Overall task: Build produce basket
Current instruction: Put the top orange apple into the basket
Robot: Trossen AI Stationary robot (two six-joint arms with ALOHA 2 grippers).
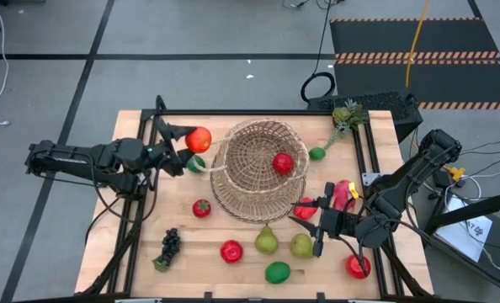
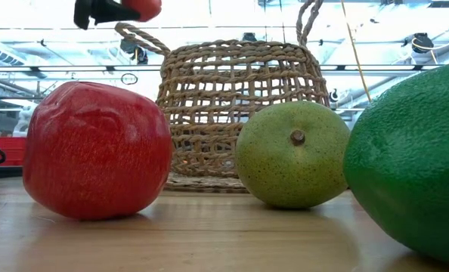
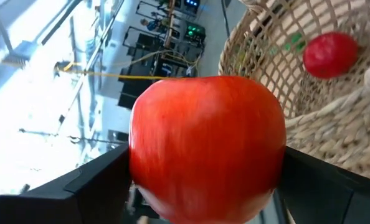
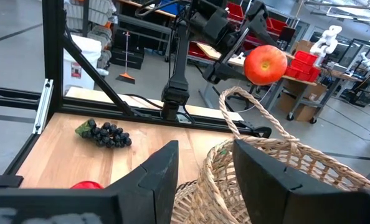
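The tan woven basket (image 1: 257, 172) sits mid-table, upright, with one red round fruit (image 1: 282, 162) inside. My left gripper (image 1: 193, 140) hangs above the table just left of the basket's rim, shut on a red apple (image 3: 207, 143); the low view shows that apple (image 2: 143, 7) high above the basket (image 2: 239, 106). My right gripper (image 1: 307, 220) stands level at the basket's near right side, part open and empty. The thin handle (image 4: 235, 106) arches up beyond the fingers. My left gripper pinches the apple by two opposite sides (image 3: 138, 168) between its two fingers. The fingers (image 3: 91, 180) come level from the table's left. The apple is lifted clear of the table and of the basket. My right gripper has nothing between its two fingers; the basket is beyond and below them. The fingers come level from the table's right. The basket's base stays flat on the table.
Loose produce lies around: grapes (image 1: 170, 247), a small red fruit (image 1: 201, 208), a red apple (image 1: 231, 250), two pears (image 1: 267, 241) (image 1: 300, 245), limes (image 1: 277, 272) (image 1: 317, 153), a dragon fruit (image 1: 343, 195), a red fruit (image 1: 358, 267) under the right arm.
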